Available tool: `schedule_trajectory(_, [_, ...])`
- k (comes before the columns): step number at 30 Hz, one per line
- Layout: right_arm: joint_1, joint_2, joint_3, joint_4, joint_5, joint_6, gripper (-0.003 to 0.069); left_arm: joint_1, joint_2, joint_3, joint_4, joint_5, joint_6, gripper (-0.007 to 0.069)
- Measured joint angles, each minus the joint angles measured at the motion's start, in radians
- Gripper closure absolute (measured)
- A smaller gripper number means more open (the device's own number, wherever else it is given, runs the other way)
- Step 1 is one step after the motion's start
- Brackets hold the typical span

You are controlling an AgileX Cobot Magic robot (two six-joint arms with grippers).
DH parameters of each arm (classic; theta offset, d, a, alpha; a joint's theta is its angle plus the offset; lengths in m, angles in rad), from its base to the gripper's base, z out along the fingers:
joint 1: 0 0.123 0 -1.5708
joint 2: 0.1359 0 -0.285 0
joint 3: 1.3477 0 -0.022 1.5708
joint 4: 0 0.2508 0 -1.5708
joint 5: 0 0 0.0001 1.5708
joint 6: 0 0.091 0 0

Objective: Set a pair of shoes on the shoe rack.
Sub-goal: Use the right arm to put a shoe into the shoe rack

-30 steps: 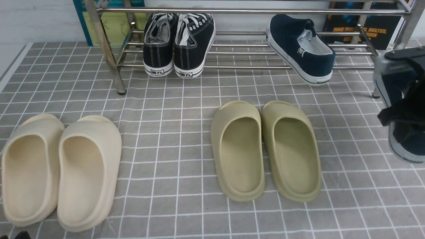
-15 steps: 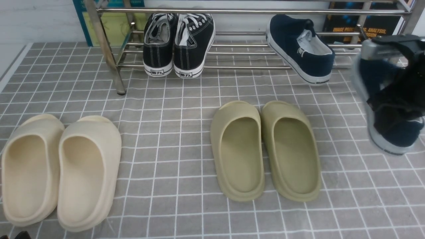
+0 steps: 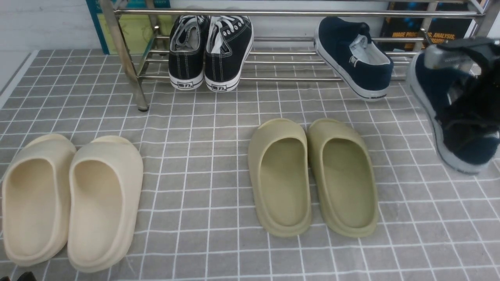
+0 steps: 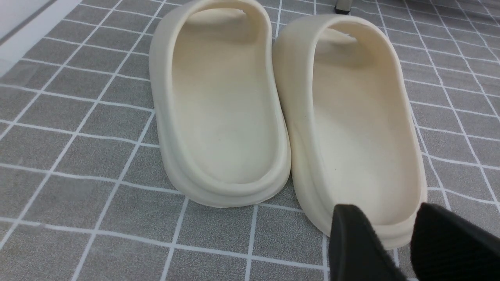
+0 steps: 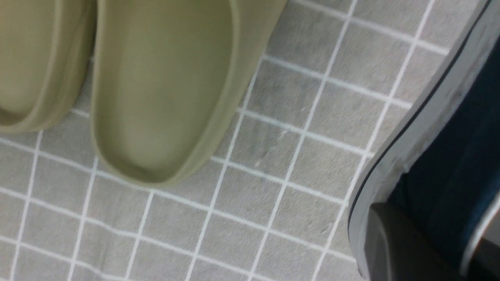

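At the right edge of the front frame, the right gripper (image 3: 465,113) pinches the second navy shoe (image 3: 427,82). The shoe is tilted, and its toe end is near the right end of the shoe rack (image 3: 273,13). The first navy shoe (image 3: 351,54) lies on the rack's lower bars in the upper right, to the right of the black sneakers (image 3: 211,50). In the lower right of the left wrist frame, the left gripper (image 4: 396,249) has its fingers spread and empty, just beside the cream slides (image 4: 351,117).

the right claw (image 3: 466,103) is hanging at the right edge, lifted and tilting, its jaws clamping onto a navy shoe (image 3: 427,84). the left claw (image 4: 394,249) is hovering low, its black fingers (image 4: 351,242) standing apart, holding nothing.
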Motion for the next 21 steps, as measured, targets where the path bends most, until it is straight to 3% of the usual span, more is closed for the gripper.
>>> schedule_trajectory(8, [0.0,0.164,-0.184,-0.027,0.008,-0.004,0.062,0.0,0.0,0.0,0.0,0.0,0.0,0.0386])
schedule_trajectory(16, [0.0,0.351,-0.399,-0.145,0.012,-0.04,0.062,0.0,0.0,0.0,0.0,0.0,0.0,0.0386])
schedule_trajectory(21, [0.0,0.452,-0.536,-0.134,0.01,-0.081,0.062,0.0,0.0,0.0,0.0,0.0,0.0,0.0386])
